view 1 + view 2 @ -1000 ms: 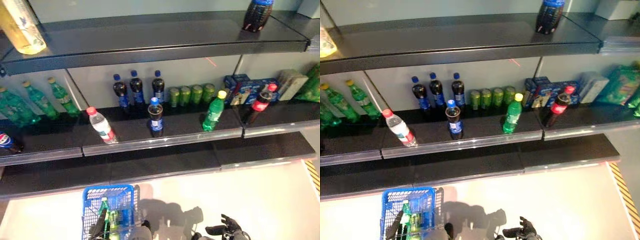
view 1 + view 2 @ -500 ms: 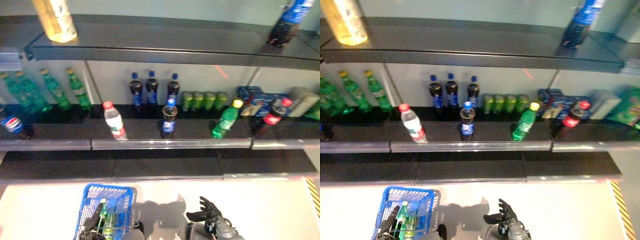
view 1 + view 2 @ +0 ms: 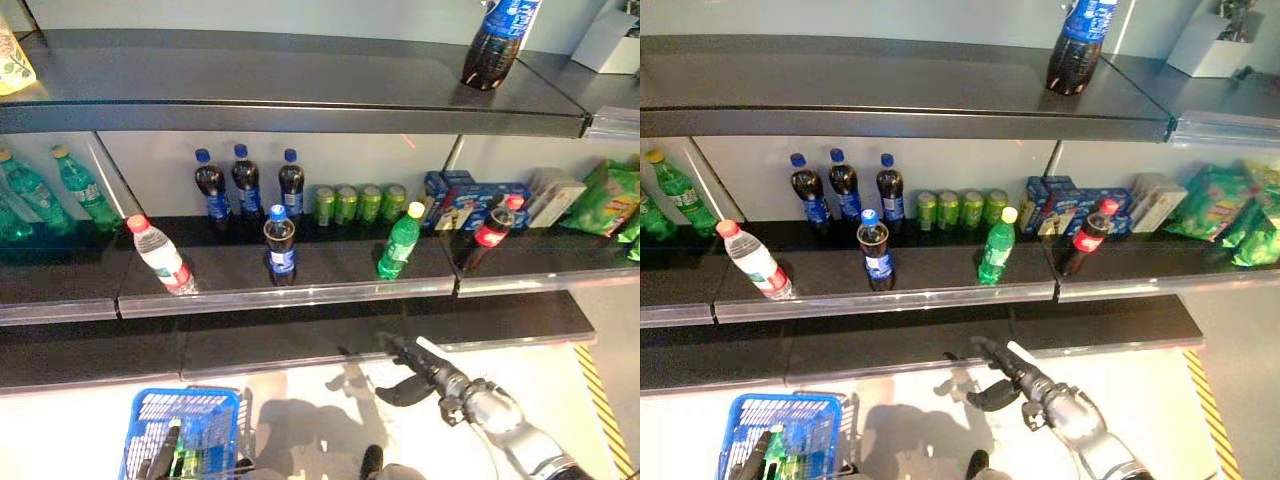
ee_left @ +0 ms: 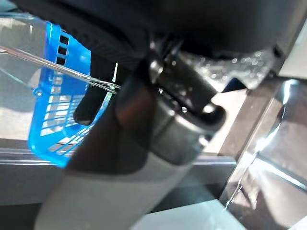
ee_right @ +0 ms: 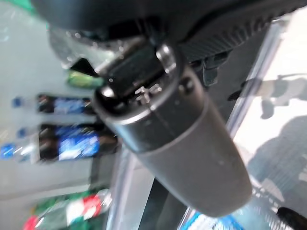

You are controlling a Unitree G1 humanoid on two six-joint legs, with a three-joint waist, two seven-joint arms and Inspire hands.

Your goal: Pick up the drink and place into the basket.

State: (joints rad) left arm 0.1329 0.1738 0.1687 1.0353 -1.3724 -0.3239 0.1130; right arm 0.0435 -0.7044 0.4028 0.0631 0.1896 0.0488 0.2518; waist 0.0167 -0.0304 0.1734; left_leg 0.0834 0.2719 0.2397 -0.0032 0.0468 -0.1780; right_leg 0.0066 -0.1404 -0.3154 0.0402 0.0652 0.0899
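Drinks stand on the middle shelf (image 3: 300,285): a green bottle with a yellow cap (image 3: 400,241), a dark bottle with a blue cap (image 3: 280,242), a tilted water bottle with a red cap (image 3: 160,256) and a dark bottle with a red cap (image 3: 489,223). My right hand (image 3: 418,369) is open and empty, fingers stretched towards the lower shelf edge, below the green bottle and apart from it. My left hand (image 3: 163,464) is shut on the wire handles (image 4: 62,72) of the blue basket (image 3: 205,412), which hangs low at the left. Green drinks (image 3: 186,463) lie in it.
Dark bottles with blue caps (image 3: 246,182) and green cans (image 3: 360,203) stand at the shelf's back. Blue boxes (image 3: 462,198) and green packets (image 3: 608,198) are at the right, green bottles (image 3: 70,185) at the left. A dark bottle (image 3: 497,40) stands on the top shelf.
The camera has shifted. My right hand has risen from low in front and reached forward towards the shelf with its fingers stretched out. The blue basket still hangs at the lower left.
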